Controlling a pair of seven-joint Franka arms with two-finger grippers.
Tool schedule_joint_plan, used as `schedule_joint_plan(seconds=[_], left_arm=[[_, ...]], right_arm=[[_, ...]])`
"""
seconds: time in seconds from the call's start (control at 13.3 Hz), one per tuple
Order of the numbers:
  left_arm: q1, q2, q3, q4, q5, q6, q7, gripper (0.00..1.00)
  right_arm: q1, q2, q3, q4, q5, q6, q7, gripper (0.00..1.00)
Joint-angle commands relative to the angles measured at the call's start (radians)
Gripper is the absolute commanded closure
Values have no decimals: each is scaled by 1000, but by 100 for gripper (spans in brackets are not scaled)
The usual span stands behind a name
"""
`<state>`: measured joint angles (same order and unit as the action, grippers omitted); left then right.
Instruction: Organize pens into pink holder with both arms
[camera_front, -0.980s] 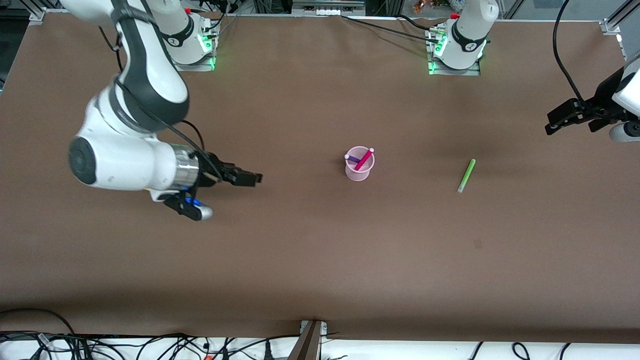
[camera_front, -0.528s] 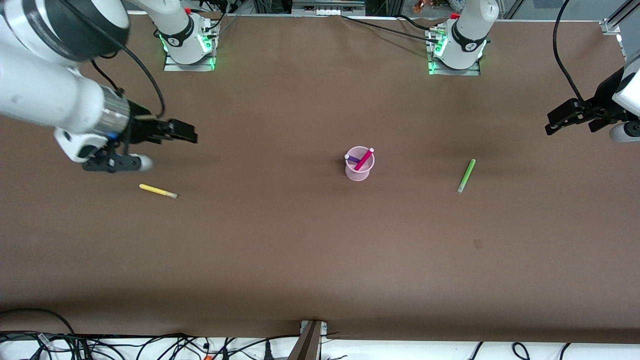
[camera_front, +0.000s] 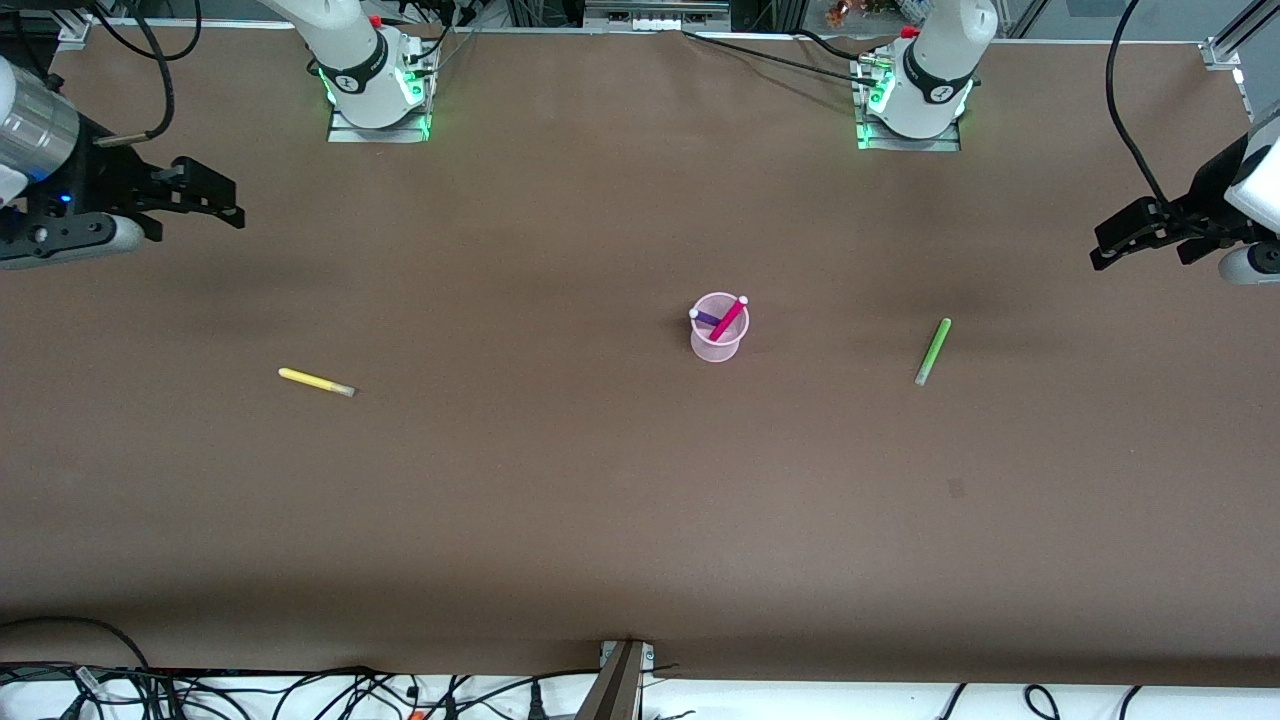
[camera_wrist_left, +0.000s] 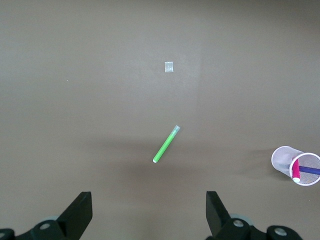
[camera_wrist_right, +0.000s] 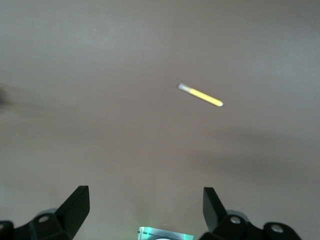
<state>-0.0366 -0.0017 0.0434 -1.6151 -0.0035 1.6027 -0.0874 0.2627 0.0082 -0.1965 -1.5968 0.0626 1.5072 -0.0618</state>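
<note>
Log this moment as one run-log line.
in cup: pink pen, purple pen | on table: yellow pen, green pen | left gripper: open, empty | right gripper: open, empty

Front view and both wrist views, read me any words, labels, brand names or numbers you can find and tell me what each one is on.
No readable text in any view.
Right arm base: a small round dark mark on its collar, too small to read.
Left arm base: the same kind of mark, too small to read.
Yellow pen, green pen, pink holder: no print visible.
Pale square patch on the table: blank.
</note>
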Motion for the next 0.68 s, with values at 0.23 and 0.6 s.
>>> schedule_joint_plan(seconds=[0.23, 0.6], left_arm=[[0, 12, -2, 29, 26, -23, -5, 0], [0, 11, -2, 29, 26, -23, -5, 0]], right_arm=[[9, -5, 17, 29, -49, 5, 56, 0], [16, 9, 32, 61, -55, -27, 180, 0]])
